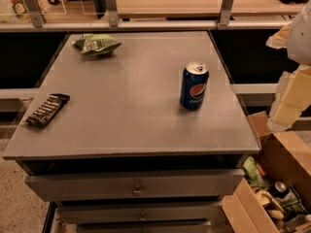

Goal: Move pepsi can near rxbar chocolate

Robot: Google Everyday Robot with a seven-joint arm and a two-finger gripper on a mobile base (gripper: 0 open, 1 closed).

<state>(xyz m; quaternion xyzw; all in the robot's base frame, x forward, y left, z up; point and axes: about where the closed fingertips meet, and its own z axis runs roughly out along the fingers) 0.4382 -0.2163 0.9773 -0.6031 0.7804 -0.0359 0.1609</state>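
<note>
The pepsi can (pixel 194 86) stands upright on the right half of the grey table (pixel 131 125), dark blue with a silver top and a round logo. The rxbar chocolate (pixel 47 109), a flat black wrapper with white lettering, lies at the table's left edge, far from the can. My gripper (pixel 290 100) shows as pale cream parts at the right edge of the view, beyond the table's right side and well right of the can. It holds nothing that I can see.
A green chip bag (pixel 96 44) lies at the table's back left. An open cardboard box (pixel 277 188) with several items stands on the floor at the lower right. A railing and wooden counter (pixel 170 4) run behind the table. Drawers (pixel 136 188) sit below the tabletop.
</note>
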